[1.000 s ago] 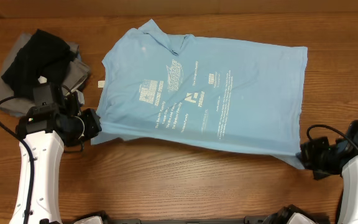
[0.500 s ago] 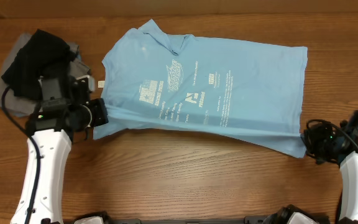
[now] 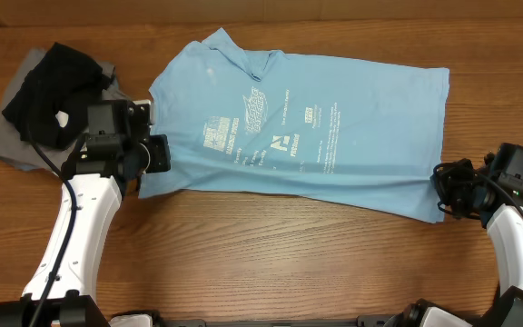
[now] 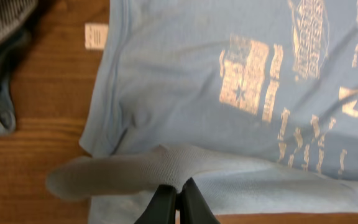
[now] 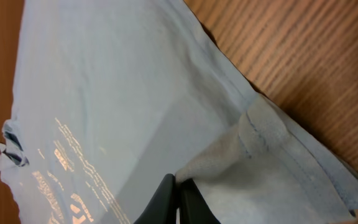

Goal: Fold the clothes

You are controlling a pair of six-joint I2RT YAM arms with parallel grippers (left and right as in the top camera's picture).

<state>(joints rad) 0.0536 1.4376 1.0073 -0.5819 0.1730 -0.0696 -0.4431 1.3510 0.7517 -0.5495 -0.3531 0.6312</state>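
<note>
The left fingers [image 4: 161,204] and right fingers [image 5: 161,200] each pinch the near edge of the blue T-shirt [image 3: 334,100]. The rest lies beyond them, long side across the tabletop [image 3: 271,263].

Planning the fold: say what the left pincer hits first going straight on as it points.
Probably the light blue T-shirt with white lettering, whose edge the left pincer pinches; its height above the cloth is unclear.

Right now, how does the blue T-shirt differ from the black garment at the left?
The blue T-shirt lies spread out; the black garment sits bunched on grey cloth. The T-shirt bears white lettering; the black garment none. The left end effector and right end effector pinch the T-shirt; the black garment lies untouched. Both are clothing.
</note>
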